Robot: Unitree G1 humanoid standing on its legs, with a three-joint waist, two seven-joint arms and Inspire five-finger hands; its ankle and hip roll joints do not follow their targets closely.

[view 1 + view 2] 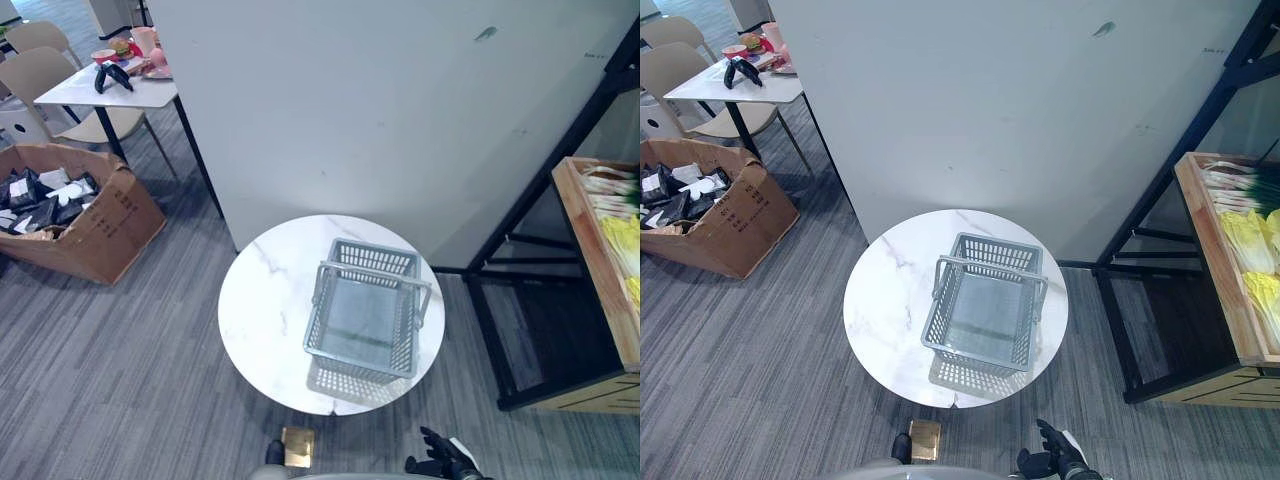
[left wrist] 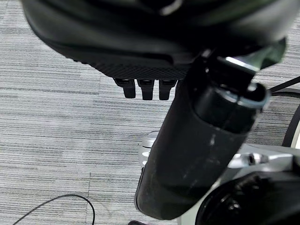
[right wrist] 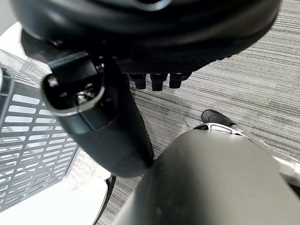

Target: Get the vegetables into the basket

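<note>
Vegetables [image 1: 1247, 243]: pale yellow-green leafy heads and green-stalked ones, lying in a wooden crate [image 1: 1210, 260] on a dark shelf frame at the right, well apart from the basket.
Basket [image 1: 985, 313]: grey plastic mesh, upright, nothing in it, handles raised, on the round white marble bench [image 1: 885, 300].
Right robot hand [image 1: 1058, 452]: low by the bench's near edge, fingers relaxed and apart, holding nothing.
Left robot hand [image 2: 154, 56]: over grey carpet, fingers straight, holding nothing.
Surroundings: cardboard box [image 1: 85, 215] of dark packets at far left; white wall panel behind the bench.
</note>
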